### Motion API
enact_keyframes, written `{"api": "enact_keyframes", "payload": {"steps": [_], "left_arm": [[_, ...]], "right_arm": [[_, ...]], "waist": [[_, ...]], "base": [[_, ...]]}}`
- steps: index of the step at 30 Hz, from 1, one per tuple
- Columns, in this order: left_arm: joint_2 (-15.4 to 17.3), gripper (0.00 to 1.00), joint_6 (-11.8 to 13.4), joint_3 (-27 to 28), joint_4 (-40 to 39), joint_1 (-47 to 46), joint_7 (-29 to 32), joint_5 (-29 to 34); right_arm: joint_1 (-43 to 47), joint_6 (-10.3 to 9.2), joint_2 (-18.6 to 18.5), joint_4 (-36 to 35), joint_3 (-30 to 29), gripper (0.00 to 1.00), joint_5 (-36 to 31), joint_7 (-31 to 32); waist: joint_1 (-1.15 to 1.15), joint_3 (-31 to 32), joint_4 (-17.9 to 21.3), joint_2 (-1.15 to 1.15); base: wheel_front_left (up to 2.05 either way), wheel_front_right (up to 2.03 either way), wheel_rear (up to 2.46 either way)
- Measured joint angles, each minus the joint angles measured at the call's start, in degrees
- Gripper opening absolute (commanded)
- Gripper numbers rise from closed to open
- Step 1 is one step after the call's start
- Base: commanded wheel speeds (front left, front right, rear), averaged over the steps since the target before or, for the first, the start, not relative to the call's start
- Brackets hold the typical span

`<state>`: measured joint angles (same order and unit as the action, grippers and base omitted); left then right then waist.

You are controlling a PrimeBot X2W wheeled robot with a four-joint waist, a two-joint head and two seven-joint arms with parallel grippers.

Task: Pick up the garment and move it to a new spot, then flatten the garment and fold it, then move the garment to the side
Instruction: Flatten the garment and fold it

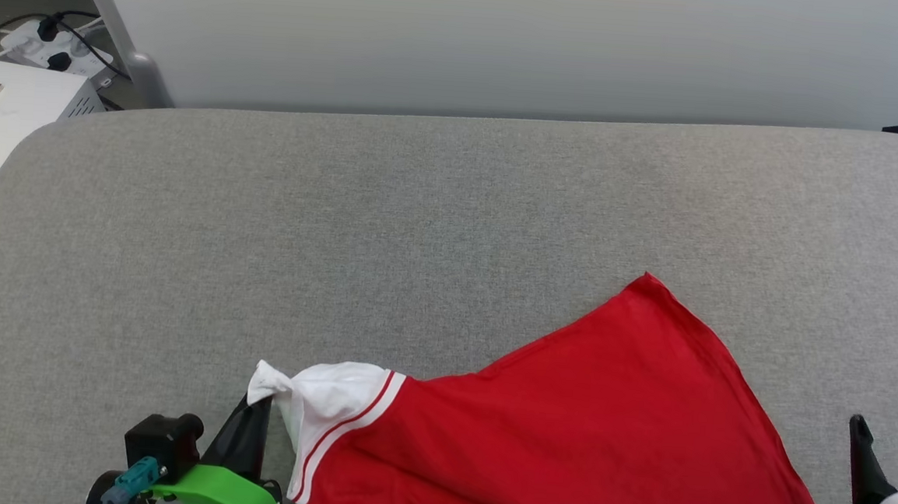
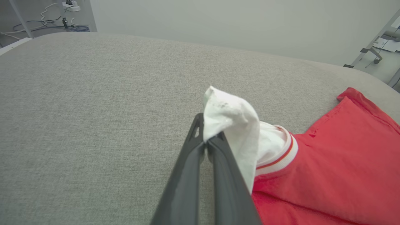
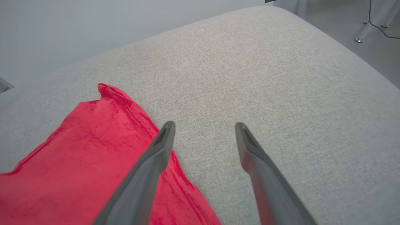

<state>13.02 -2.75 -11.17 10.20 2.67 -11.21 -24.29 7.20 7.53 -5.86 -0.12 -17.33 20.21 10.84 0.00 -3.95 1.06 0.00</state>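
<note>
The garment [image 1: 594, 432], a red jersey T-shirt, lies on the grey padded table [image 1: 388, 225] at the lower middle of the head view, a hem corner pointing away from me. Its numerals are hidden. My left gripper [image 1: 259, 405] is shut on the tip of the white, red-striped sleeve [image 2: 231, 122], which bunches above the closed fingers [image 2: 200, 150]. My right gripper [image 3: 203, 126] stands open just right of the garment's edge [image 3: 175, 175], nothing between its fingers; in the head view the right gripper [image 1: 889, 442] is at the lower right.
A pale wall panel [image 1: 508, 45] rises behind the table's far edge. A white box [image 1: 5, 108] and a power strip with cables [image 1: 52, 45] sit beyond the table's left corner. Bare grey surface spreads left of and beyond the garment.
</note>
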Motion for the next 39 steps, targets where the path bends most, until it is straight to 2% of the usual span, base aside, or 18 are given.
{"api": "enact_keyframes", "payload": {"steps": [6,10,16,20,25,31,34,35,37,39], "left_arm": [[-0.1,0.0,0.0,-1.4,-0.3,-2.1,0.1,0.0],[-0.5,0.0,-0.4,-2.2,-0.4,-4.7,0.1,0.2],[-1.2,0.0,-1.2,-3.8,0.1,-8.0,-0.6,0.4],[-1.8,0.0,-1.7,-5.0,0.4,-10.2,-1.1,0.8],[-2.4,0.0,-2.1,-5.9,0.8,-12.6,-1.7,1.0],[-3.0,0.0,-2.6,-6.9,1.9,-14.2,-2.4,1.0],[-3.3,0.0,-2.8,-7.0,2.4,-14.5,-2.5,1.0],[-3.3,0.0,-2.8,-7.0,2.5,-14.5,-2.5,1.0],[-3.3,0.0,-2.8,-6.9,2.8,-14.5,-2.9,1.0],[-3.3,0.0,-2.9,-6.7,3.1,-14.5,-2.9,1.0]], "right_arm": [[-9.8,0.0,-5.1,6.1,5.7,1.0,0.2,-2.8],[-16.9,0.0,-9.4,9.0,11.2,1.0,2.1,1.3],[-27.1,0.01,-17.7,12.7,23.1,1.0,7.0,18.1],[-33.1,0.01,-21.1,14.1,29.9,1.0,8.8,27.8],[-38.2,0.01,-23.0,16.7,36.4,1.0,9.4,32.8],[-41.7,0.01,-23.6,24.4,39.8,1.0,10.7,33.3],[-42.7,-0.07,-24.2,26.7,41.6,1.0,12.8,36.3],[-43.3,-0.07,-24.4,27.0,42.2,0.62,13.3,37.5],[-44.2,-0.08,-24.8,27.1,43.4,0.0,13.5,39.1],[-45.0,-0.08,-24.7,27.4,43.7,0.0,14.3,40.5]], "waist": [[0.0,-1.8,-1.3,0.0],[0.0,-3.6,-2.5,0.0],[0.0,-6.6,-4.8,0.0],[0.0,-8.6,-6.3,0.0],[0.0,-11.2,-8.1,0.0],[0.0,-14.0,-9.7,0.0],[0.0,-15.0,-10.5,0.0],[0.0,-15.2,-10.7,0.0],[0.0,-15.6,-10.9,0.0],[0.0,-15.8,-10.7,0.0]], "base": [[0.0,0.0,0.0],[0.0,0.0,0.0],[0.0,0.0,0.0],[0.0,0.0,0.0],[0.0,0.0,0.0],[0.0,0.0,0.0],[0.0,0.0,0.0],[0.0,0.0,0.0],[0.0,0.0,0.0],[0.0,0.0,0.0]]}}
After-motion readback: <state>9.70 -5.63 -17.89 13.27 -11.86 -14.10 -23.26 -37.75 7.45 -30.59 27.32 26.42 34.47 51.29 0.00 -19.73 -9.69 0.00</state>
